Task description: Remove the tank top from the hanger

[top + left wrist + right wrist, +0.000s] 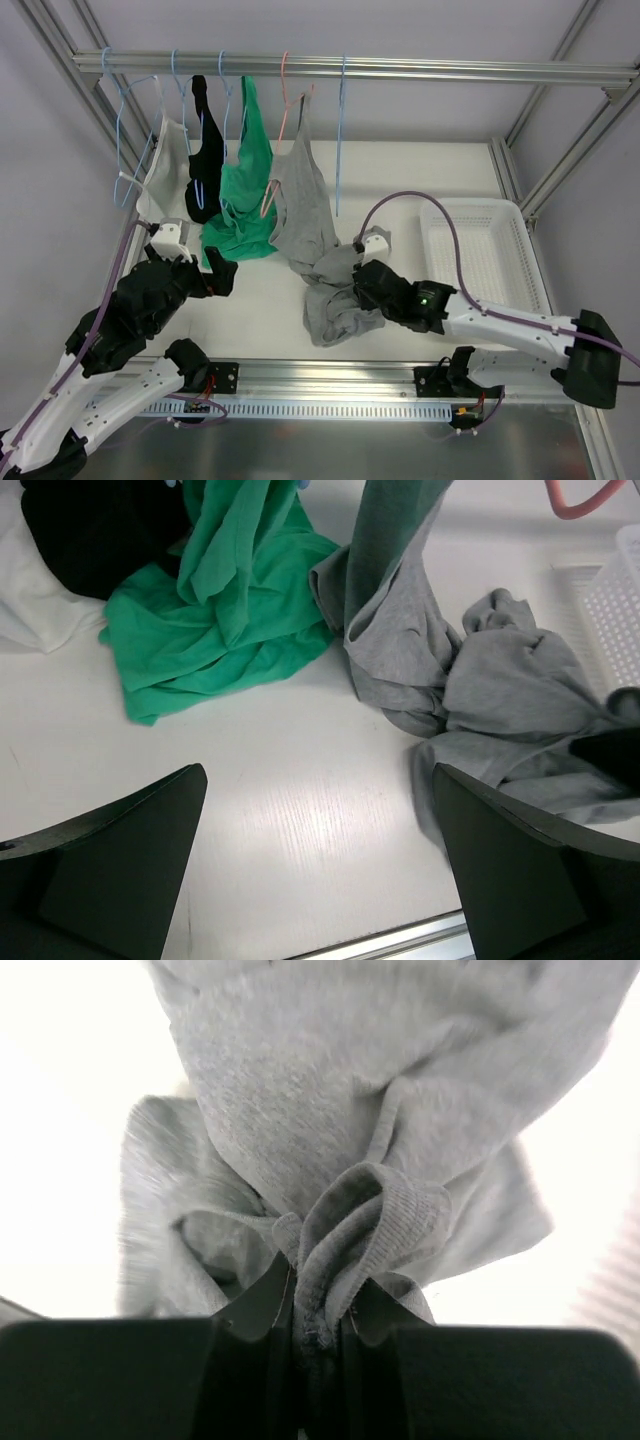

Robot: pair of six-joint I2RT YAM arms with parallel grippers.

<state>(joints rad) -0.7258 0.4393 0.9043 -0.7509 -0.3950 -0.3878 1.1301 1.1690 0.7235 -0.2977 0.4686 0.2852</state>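
The grey tank top hangs by one strap from a pink hanger on the rail, and its lower part lies bunched on the table. My right gripper is low at that bunch. The right wrist view shows it shut on a ribbed fold of the grey tank top. My left gripper hovers open over bare table to the left of the grey cloth. Nothing sits between its wide jaws. The grey tank top and a bit of the pink hanger show ahead of it.
A green top, a black top and a white top hang on blue hangers to the left. An empty blue hanger hangs right of the pink one. A white basket stands at the right.
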